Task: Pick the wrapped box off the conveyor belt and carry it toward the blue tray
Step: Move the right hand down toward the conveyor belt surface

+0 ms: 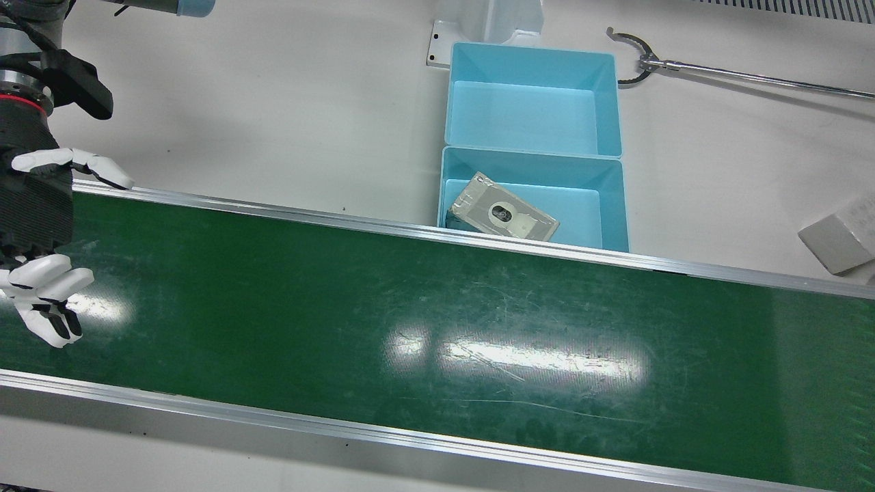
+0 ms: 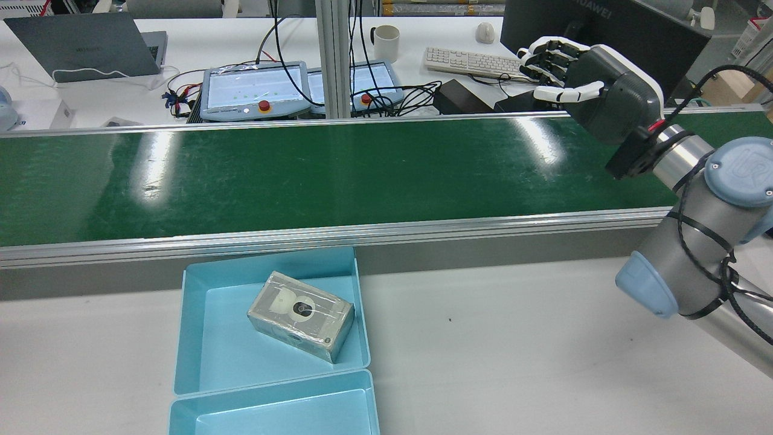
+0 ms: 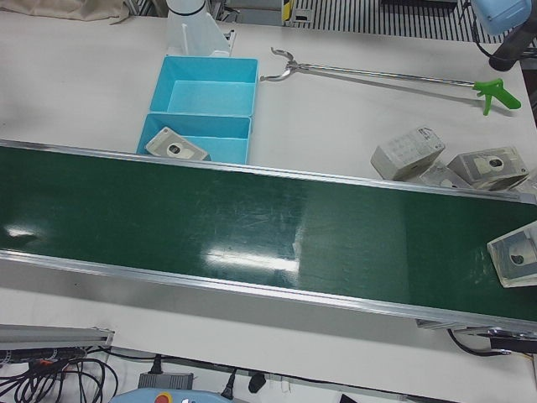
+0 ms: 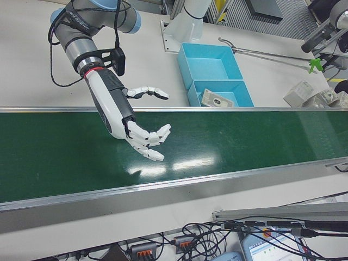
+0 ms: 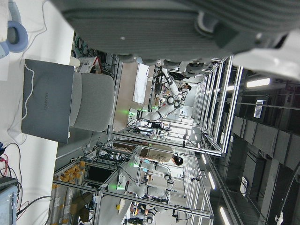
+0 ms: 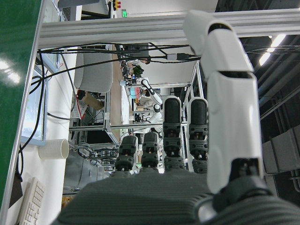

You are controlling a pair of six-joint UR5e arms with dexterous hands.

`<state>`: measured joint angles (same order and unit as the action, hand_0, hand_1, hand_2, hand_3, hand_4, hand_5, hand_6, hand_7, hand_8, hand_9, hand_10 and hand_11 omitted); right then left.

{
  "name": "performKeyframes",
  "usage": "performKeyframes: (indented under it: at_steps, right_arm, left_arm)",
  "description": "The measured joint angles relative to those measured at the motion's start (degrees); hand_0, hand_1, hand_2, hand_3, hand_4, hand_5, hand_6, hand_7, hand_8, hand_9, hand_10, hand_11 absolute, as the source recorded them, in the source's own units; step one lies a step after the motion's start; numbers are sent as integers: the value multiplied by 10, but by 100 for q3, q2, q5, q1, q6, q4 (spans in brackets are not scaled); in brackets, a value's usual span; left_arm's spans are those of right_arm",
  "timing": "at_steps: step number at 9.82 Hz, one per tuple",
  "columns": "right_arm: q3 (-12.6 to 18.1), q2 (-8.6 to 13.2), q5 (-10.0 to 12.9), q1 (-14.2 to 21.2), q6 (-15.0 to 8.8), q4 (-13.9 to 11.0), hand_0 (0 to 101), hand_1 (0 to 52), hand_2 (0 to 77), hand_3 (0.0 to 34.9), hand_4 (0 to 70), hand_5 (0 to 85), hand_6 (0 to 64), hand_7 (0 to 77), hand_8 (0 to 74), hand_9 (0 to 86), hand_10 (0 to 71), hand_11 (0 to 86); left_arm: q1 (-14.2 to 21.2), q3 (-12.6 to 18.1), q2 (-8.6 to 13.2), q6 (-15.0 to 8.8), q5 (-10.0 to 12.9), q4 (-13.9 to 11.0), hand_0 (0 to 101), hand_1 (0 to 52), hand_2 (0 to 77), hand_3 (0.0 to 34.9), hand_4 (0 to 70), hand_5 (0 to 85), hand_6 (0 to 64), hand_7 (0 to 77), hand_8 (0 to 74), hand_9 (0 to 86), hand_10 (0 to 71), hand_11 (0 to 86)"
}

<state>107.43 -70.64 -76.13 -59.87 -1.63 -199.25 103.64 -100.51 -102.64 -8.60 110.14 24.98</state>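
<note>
Hovering over conveyor belt [image 4: 228, 136], right robot hand [image 4: 142, 136] empty, fingers spread; left robot hand empty, whether it's open unclear.

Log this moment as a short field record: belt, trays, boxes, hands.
belt: green conveyor belt, one wrapped box near its end
near tray: light-blue plastic tray holding a grey film-wrapped box
far tray: second light-blue tray, nothing in it
right robot hand: white-fingered, open above the belt, holding nothing
left robot hand: only partly visible in its own camera; holding nothing, open or closed unclear
</note>
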Motion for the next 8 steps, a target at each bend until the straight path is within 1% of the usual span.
performKeyframes:
  at_steps: [1,2,4,5,6,7,8]
  right_arm:
    - [-8,7,1,8,-2,0,502,180,256,2,229,393,180,393,98,185,93,158]
    - [-16,11,4,16,-5,-2,502,180,267,27,235,393,180,393,98,185,93,158]
    - [-37,23,30,56,-24,-15,502,180,267,27,235,393,180,393,98,185,93,158]
    - [-52,52,54,102,-34,-20,502,180,267,33,235,393,180,393,98,185,93,158]
    - [-75,111,73,156,-43,-23,502,180,267,33,235,393,180,393,98,185,93,158]
    - [-133,221,87,226,-50,-25,533,235,311,41,235,436,180,404,98,169,82,131]
    - [-214,350,90,311,-56,-31,533,224,327,40,235,436,185,415,98,185,82,131]
  left_arm:
    - [0,0,0,0,0,0,0,0,5,0,0,11,0,5,0,0,5,0]
    - [0,0,0,0,0,0,0,0,5,0,0,11,0,5,0,0,5,0]
    - [0,0,0,0,0,0,0,0,5,0,0,11,0,0,0,0,5,0]
    - [0,0,0,0,0,0,0,0,5,0,0,11,0,0,0,0,5,0]
    - [0,0,0,0,0,0,0,0,5,0,0,11,0,0,0,0,0,0]
    - [0,0,0,0,0,0,0,0,5,0,0,11,0,0,0,0,0,0]
    - [0,0,0,0,0,0,0,0,5,0,0,11,0,5,0,0,5,0]
